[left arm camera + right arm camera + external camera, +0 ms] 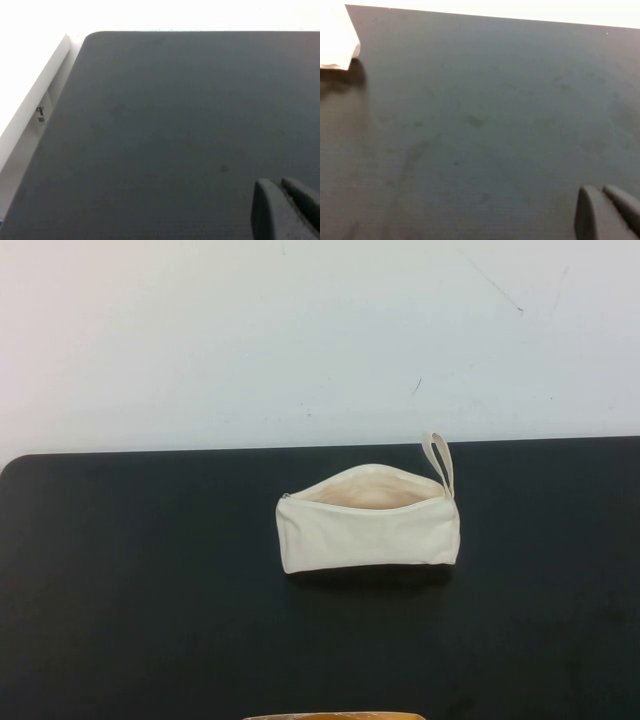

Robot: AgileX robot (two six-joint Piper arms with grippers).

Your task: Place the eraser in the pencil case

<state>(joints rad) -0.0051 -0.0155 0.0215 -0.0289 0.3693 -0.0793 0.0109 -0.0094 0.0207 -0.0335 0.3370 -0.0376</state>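
Note:
The pencil case (368,520) is a cream-white zip pouch lying on the black table (150,580) near its middle. Its zip is open, the pale lining shows, and the loop strap (440,462) sticks up at its right end. One corner of it shows in the right wrist view (337,45). No eraser shows in any view. Neither arm is in the high view. My left gripper (278,184) is shut and empty over bare table near a rounded table corner. My right gripper (600,191) is shut and empty over bare table, well away from the pouch.
A white wall (320,330) stands behind the table's back edge. A thin tan object (335,716) peeks in at the front edge of the high view. A white ledge (30,105) runs beside the table in the left wrist view.

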